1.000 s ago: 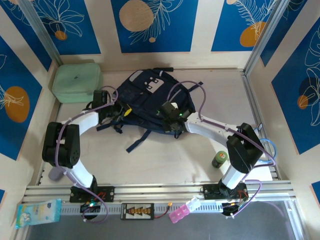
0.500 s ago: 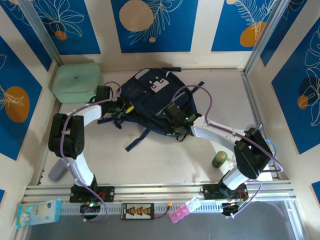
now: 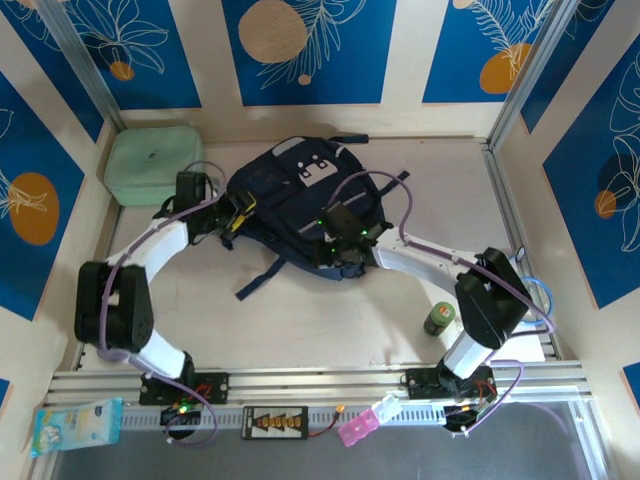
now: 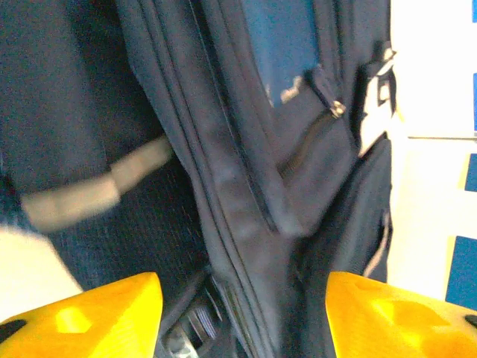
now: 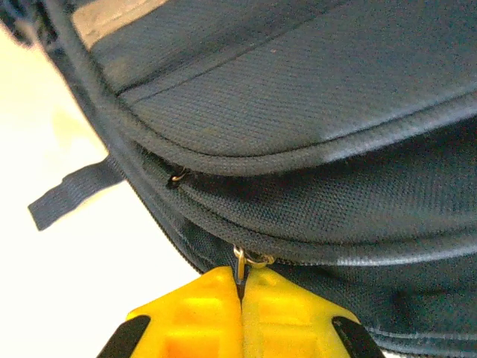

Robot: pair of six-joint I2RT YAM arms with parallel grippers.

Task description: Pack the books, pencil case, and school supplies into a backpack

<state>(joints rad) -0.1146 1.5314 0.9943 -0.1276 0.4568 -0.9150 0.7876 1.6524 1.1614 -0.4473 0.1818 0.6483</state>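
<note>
The navy backpack (image 3: 297, 190) lies flat at the back middle of the table, grey-white patch up and dark straps trailing toward me. My left gripper (image 3: 233, 214) is at its left side. In the left wrist view this gripper (image 4: 244, 302) is open, its yellow fingers (image 4: 112, 309) wide apart on either side of a seam of the backpack (image 4: 246, 186), gripping nothing. At the near edge of the backpack, my right gripper (image 3: 338, 247) is shut on a metal zipper pull (image 5: 240, 261), and its yellow jaws meet just below the zip line. The books and pencil case are out of view.
A mint-green boxy case (image 3: 155, 165) sits at the back left, close to the left arm. A small green can (image 3: 438, 318) stands beside the right arm's base. On the front rail lie a pale-blue printed packet (image 3: 75, 425) and a pink object (image 3: 360, 428).
My left gripper has opened and let go of the backpack's left side. The backpack has shifted slightly toward me and to the left. My right gripper stays shut on the zipper pull.
</note>
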